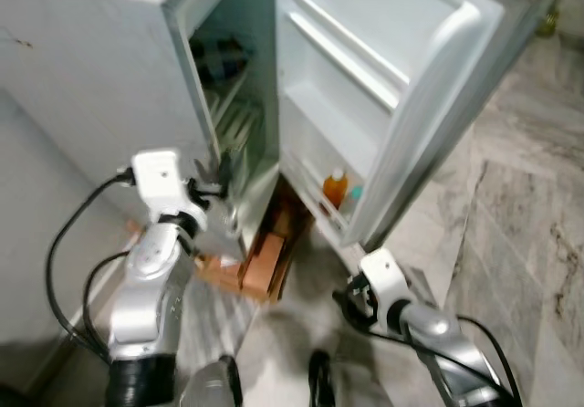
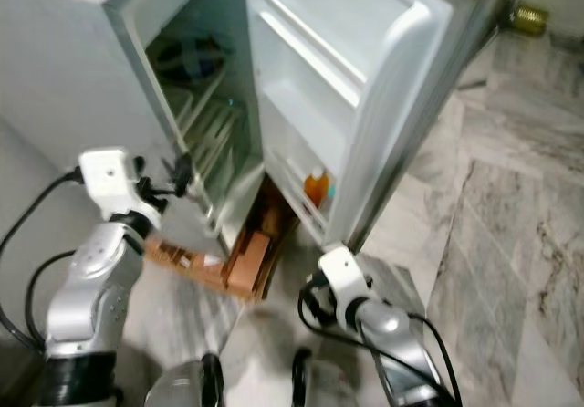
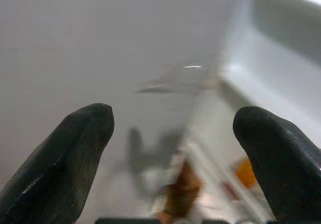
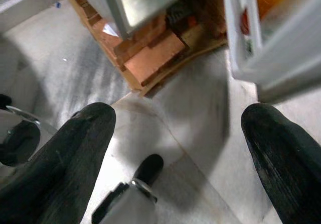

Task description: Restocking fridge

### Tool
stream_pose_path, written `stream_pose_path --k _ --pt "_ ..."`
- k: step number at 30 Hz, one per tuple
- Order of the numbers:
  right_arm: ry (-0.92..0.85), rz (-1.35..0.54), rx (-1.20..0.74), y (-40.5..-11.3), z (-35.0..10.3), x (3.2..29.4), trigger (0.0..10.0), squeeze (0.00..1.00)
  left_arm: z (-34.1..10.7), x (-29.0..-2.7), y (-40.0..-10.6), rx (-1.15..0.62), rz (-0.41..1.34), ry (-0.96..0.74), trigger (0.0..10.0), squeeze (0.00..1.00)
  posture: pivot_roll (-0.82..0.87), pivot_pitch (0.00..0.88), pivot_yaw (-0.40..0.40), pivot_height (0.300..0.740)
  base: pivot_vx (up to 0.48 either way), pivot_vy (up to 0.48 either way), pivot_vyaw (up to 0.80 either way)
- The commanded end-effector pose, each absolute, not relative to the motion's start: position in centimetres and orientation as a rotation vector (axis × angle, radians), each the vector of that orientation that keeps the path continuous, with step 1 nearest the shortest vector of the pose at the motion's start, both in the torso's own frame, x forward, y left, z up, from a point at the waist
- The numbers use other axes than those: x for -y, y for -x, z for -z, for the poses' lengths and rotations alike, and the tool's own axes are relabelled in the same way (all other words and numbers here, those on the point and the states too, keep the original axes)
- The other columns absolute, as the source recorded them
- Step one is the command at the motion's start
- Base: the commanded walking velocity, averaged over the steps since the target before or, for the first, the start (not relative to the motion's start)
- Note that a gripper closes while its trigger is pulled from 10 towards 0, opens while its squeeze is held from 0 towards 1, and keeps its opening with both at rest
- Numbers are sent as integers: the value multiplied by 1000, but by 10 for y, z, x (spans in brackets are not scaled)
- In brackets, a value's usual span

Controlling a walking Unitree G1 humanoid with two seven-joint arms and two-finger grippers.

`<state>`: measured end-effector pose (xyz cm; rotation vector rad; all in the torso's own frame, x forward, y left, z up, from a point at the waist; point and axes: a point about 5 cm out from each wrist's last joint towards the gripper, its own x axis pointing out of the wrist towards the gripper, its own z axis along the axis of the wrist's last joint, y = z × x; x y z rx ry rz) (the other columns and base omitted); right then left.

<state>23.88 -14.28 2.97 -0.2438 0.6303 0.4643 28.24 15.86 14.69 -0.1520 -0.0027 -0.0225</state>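
On fridge door [image 1: 365, 69] shelf: orange bottle [image 1: 335, 188].

glossy white plastic fridge door [image 1: 392, 69], veined polished marble floor [image 1: 520, 215], rough brick base [image 4: 150, 58]

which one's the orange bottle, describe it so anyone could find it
Start at the fridge, whose door stands wide open. Follow the door's inside down to its bottom shelf. The orange bottle stands there, the one bright orange thing on the white door, beside something small and teal.
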Motion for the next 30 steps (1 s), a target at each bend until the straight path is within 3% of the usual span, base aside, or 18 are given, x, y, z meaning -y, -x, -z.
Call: stream_pose_path --k 1,16,22,30 --pt "239 -463 -648 -236 -25 144 10000 0 -150 -155 -277 16 63 168 10000 0 9 143 -14 740 0 0 0" --pt "240 -448 -632 -239 -26 148 10000 0 -142 -156 -246 -6 30 -36 10000 0 36 152 0 740 0 0 0" --pt "248 -415 -590 -247 -33 146 10000 0 -148 -152 -243 21 41 -35 10000 0 42 161 6 740 0 0 0" --pt "248 -420 -562 -250 -36 142 10000 0 -141 -153 -245 -7 40 -37 10000 0 28 165 0 740 0 -108 -449"
